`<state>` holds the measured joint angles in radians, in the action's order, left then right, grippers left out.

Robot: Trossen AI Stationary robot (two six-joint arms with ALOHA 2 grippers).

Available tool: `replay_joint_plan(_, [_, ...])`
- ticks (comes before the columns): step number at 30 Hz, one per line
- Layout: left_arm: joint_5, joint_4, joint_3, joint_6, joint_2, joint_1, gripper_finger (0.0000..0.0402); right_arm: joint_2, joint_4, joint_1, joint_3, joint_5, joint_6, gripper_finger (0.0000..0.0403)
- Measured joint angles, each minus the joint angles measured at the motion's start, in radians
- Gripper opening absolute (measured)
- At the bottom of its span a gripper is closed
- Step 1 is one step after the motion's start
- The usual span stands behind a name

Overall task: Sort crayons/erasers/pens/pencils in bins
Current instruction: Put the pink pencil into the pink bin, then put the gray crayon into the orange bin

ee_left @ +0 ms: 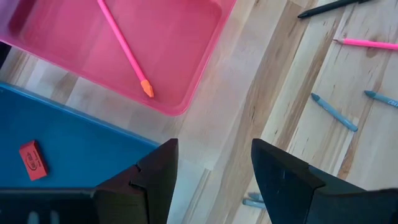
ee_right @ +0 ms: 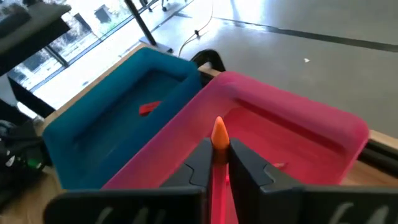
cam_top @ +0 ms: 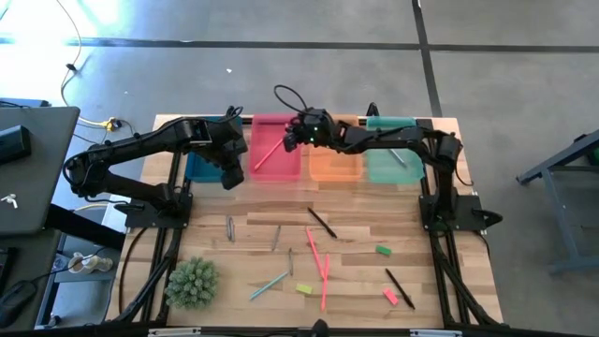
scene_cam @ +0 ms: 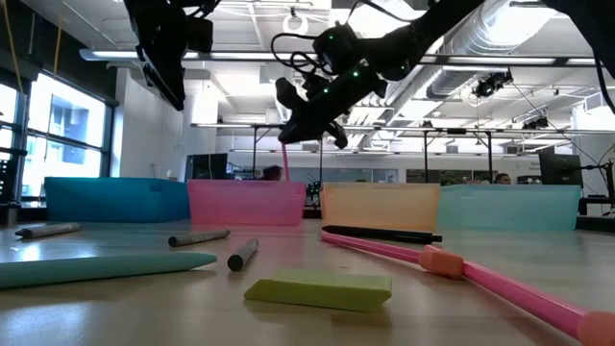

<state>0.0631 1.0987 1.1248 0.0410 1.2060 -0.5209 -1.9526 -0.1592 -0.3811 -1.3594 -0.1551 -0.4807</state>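
The wooden table (cam_top: pixel 365 267) carries four bins in a row at its far edge: the blue bin (cam_top: pixel 201 167), the pink bin (cam_top: pixel 277 150), the orange bin (cam_top: pixel 335 165) and the teal bin (cam_top: pixel 394 159), with narrow gaps between them.

The left arm reaches over the near corner of the blue bin, close to the pink one. The left gripper (ee_left: pixel 214 180) hangs there with its jaws wide apart, and it holds nothing; between the fingers I see bare wood and the end of a grey crayon.

The right arm stretches across the teal and orange bins. The right gripper (ee_right: pixel 216 163) is above the pink bin, and its jaws are nearly closed on a pink pencil (cam_top: pixel 267 152) with an orange tip. The pencil slants down into the pink bin. If its lower end touches the floor of the bin, I cannot tell.

A green spiky plant (cam_top: pixel 192 282) stands at the near left corner of the table.

In the middle of the table lie more long things: pink pencils (cam_top: pixel 318 265), two dark pens (cam_top: pixel 321 223), a light blue stick (cam_top: pixel 269 285) and a few short grey crayons (cam_top: pixel 230 228). They are scattered, some crossing each other.

The smallest are the erasers: a red eraser (ee_left: pixel 32 160) lies inside the blue bin, and on the table lie a green eraser (cam_top: pixel 383 250), a yellow eraser (cam_top: pixel 304 289) and a pink eraser (cam_top: pixel 390 296), well apart from each other.
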Motion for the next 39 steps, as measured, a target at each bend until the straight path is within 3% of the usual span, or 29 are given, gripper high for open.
replay_joint_plan(16, [0.000, -0.005, 0.000, 0.000, 0.000, 0.000, 0.0193, 0.000, 0.074, -0.007, 0.000, -0.001, -0.080, 0.0031])
replay_joint_plan(28, [0.000, -0.004, 0.000, 0.000, 0.000, 0.000, 0.0193, 0.000, 0.074, -0.011, 0.000, 0.022, -0.049, 0.0122])
replay_joint_plan(39, [0.005, 0.017, 0.000, 0.061, 0.000, 0.000, 0.0193, 0.128, 0.272, -0.019, 0.000, 0.053, 0.048, 0.0118])
